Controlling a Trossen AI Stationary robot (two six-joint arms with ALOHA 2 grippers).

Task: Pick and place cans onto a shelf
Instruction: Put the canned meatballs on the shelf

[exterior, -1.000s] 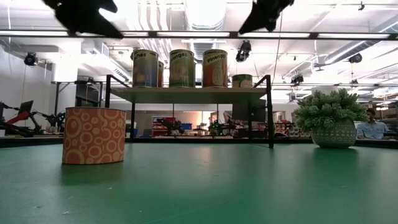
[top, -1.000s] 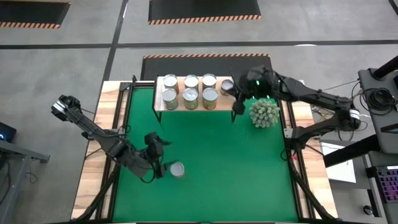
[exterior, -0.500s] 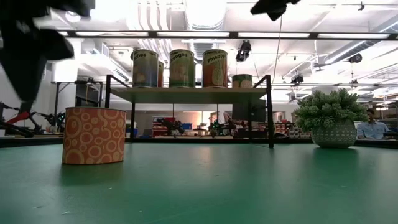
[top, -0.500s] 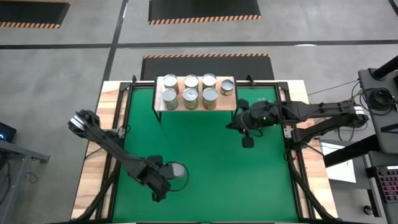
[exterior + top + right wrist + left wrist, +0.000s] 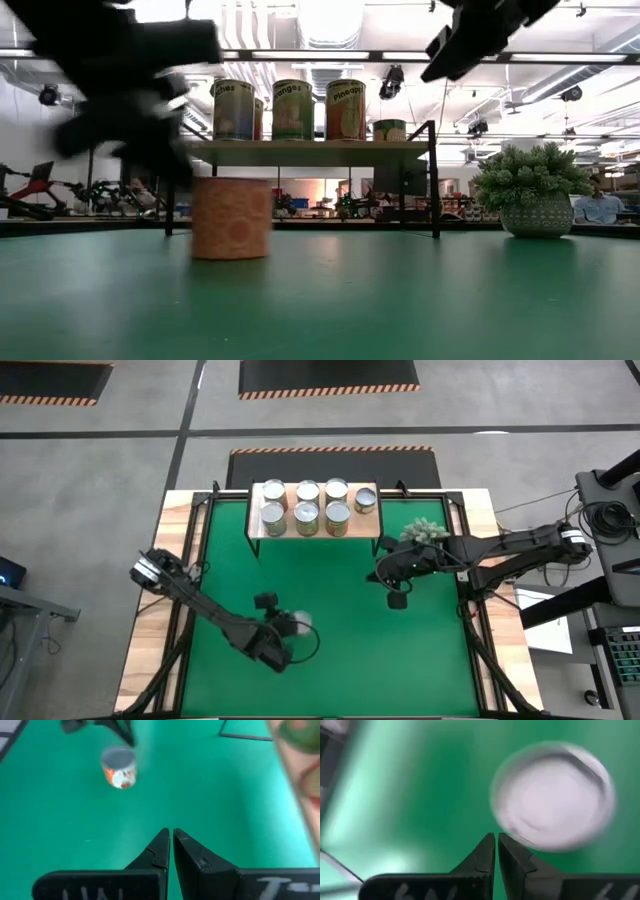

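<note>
One can [image 5: 297,622] with an orange-patterned label [image 5: 230,218] stands upright on the green mat [image 5: 340,660] near the front left. My left gripper [image 5: 496,838] is shut, its tips right at the edge of the can's silver top [image 5: 552,795]. Seven more cans [image 5: 306,507] stand on the wooden shelf [image 5: 365,523] at the far edge. My right gripper [image 5: 397,600] is shut and hangs above the mat, near the shelf's right end, with nothing in it. My left gripper has its shut fingertips [image 5: 487,845] against or just beside the can's rim [image 5: 506,829], coming from above. The picture is blurred, so I cannot tell whether they touch. The can stands on the mat.
A spiky pale-green plant [image 5: 425,532] in a pot [image 5: 540,215] stands at the far right, partly under my right arm. The shelf's black legs [image 5: 433,180] reach down to the mat. Bare mat lies between the can and the shelf.
My left gripper has swung toward the table's right and near edge and has shut beside the can. The can has slid upright along the mat, toward the right and far edge. My right gripper has drawn back from the shelf's right end toward the near edge.
</note>
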